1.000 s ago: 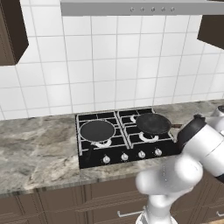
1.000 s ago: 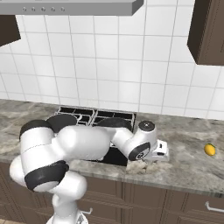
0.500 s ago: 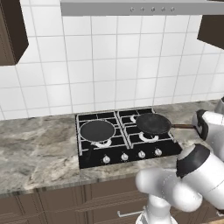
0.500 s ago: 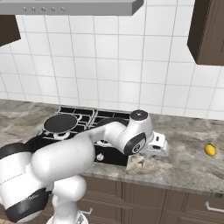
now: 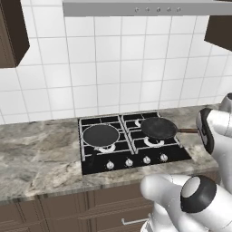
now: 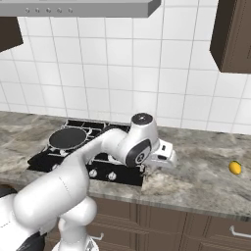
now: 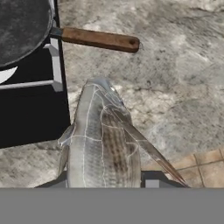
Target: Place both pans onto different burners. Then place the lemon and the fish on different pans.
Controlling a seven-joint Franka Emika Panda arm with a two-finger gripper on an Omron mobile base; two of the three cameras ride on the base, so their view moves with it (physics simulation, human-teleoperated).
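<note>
Two black pans sit on the black cooktop [image 5: 136, 159]: one pan [image 5: 100, 135] over the front left burner, the other pan [image 5: 157, 128] on the right side, its brown handle [image 7: 98, 39] pointing out over the counter. My gripper [image 6: 165, 158] hangs over the marble counter just right of the cooktop, shut on the silvery-grey fish [image 7: 103, 140]. In the hand view the fish runs lengthwise between the fingers of the gripper [image 7: 105, 183], its head toward the pan handle. The yellow lemon [image 6: 235, 167] lies on the counter far to the right.
Silver knobs [image 5: 136, 161] line the cooktop's front edge. A tiled wall stands behind, with a range hood [image 5: 140, 8] above and dark cabinets [image 6: 233, 34] at the upper corners. Bare marble counter [image 5: 41, 154] stretches left of the cooktop.
The arm's elbow has swung lower and toward the front while the hand stayed just right of the cooktop, a little higher. Pans and lemon have not moved.
</note>
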